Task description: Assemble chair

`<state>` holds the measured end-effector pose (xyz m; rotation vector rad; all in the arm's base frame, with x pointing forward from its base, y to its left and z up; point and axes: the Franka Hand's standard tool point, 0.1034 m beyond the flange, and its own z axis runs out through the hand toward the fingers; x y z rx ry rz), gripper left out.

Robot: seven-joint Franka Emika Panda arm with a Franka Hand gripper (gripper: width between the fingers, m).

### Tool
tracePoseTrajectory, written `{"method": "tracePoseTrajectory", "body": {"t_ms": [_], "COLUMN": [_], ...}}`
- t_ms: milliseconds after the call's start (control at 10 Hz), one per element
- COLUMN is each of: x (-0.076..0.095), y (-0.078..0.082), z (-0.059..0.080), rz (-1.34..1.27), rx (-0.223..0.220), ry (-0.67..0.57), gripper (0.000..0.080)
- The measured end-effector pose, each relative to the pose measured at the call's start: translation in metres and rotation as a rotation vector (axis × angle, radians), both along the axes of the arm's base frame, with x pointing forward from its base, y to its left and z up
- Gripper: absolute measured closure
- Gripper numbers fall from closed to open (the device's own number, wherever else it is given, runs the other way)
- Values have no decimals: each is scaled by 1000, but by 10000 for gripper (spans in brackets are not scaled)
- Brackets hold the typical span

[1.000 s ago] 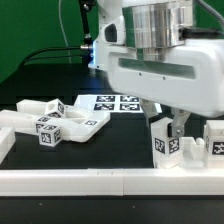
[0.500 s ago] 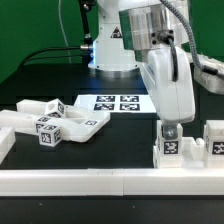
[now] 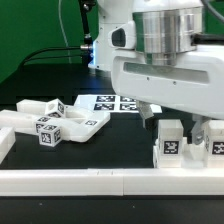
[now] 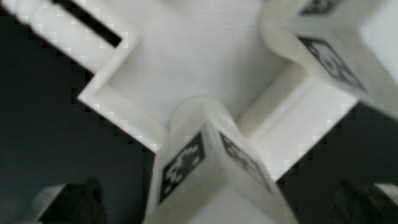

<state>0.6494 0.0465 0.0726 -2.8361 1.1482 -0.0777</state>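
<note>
An upright white chair piece (image 3: 172, 142) with a black-and-white tag stands on the table against the front rail, at the exterior view's right. My gripper (image 3: 174, 126) hangs just over it, open, with one finger on either side. In the wrist view the same piece (image 4: 210, 165) rises between my two dark fingers (image 4: 71, 202), with dark gaps on both sides, so nothing is gripped. A second upright tagged piece (image 3: 215, 141) stands just to its right. More tagged chair pieces (image 3: 48, 124) lie in a heap at the left.
The marker board (image 3: 112, 103) lies flat at mid-table behind the pieces. A long white border rail (image 3: 100, 181) runs along the front edge, with another rail section (image 3: 8, 142) at the left. The arm's big white body fills the upper right.
The jaws have opened and let go of the upright piece, which now stands on its own. The hand has turned over it between frames.
</note>
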Motion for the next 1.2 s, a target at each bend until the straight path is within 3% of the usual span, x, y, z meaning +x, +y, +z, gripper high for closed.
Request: {"method": "tracePoseTrajectory", "body": {"t_ms": [200, 300, 400, 500, 600, 700, 800, 900, 1200], "x": [0, 1, 1, 1, 1, 1, 1, 1, 0], "y": [-1, -2, -4, -4, -4, -4, -3, -3, -2], "z": [0, 1, 2, 1, 1, 1, 0, 0, 0], "rz": [177, 446, 518, 490, 474, 413, 332, 307, -1], "rx": [-14, -56, -61, -58, -57, -50, -44, -42, -22], "ry": [-10, -22, -27, -24, -23, -21, -17, -16, -2], "gripper": [150, 150, 150, 150, 242, 449, 449, 517, 517]}}
